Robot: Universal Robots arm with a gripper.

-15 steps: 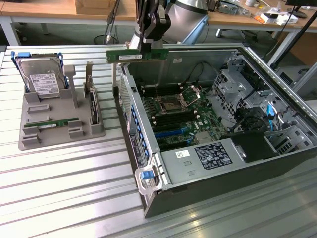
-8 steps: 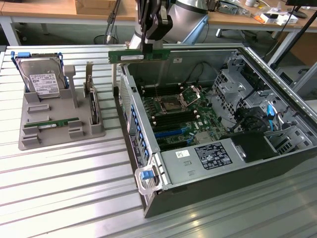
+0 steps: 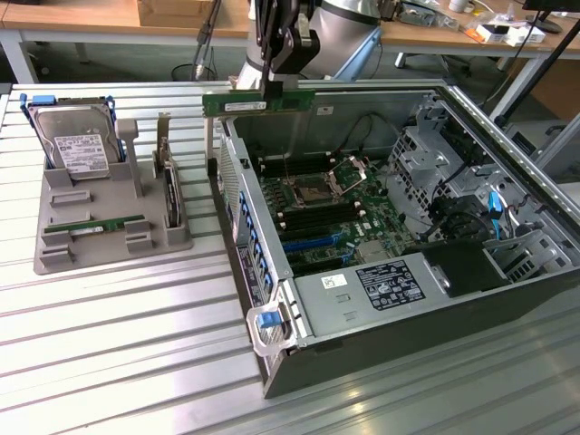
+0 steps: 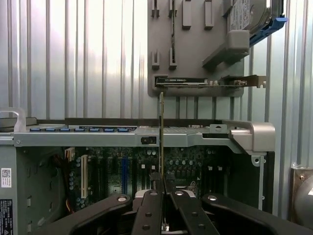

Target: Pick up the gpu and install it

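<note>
The gripper (image 3: 275,86) is pinched narrow on a memory module (image 3: 236,104), a thin green stick gripped by its upper edge near the middle so that it hangs below the fingers. In the wrist view the gripper (image 4: 161,178) shows the memory module (image 4: 161,127) edge-on as one thin line running straight out from between the fingers. Its long axis lies level, running across from the exterior view's left to its right. It is in the air over the far corner of the open computer case (image 3: 471,118), above the wall and touching nothing else. The main board (image 3: 317,208) lies lower down inside the case, nearer the camera. Its long black slots (image 3: 322,217) seem to run roughly the same way as the stick, so the gap to close looks mostly downward and inward. On the exterior view's left, well apart from the case, a grey tray (image 3: 100,258) holds a hard drive (image 3: 77,145) standing in blue rails, a second green stick (image 3: 95,225) standing on its long edge and an upright dark card (image 3: 169,195). Everything stands on a table (image 3: 118,344) of ribbed metal slats, with wooden desks (image 3: 91,18) behind.
</note>
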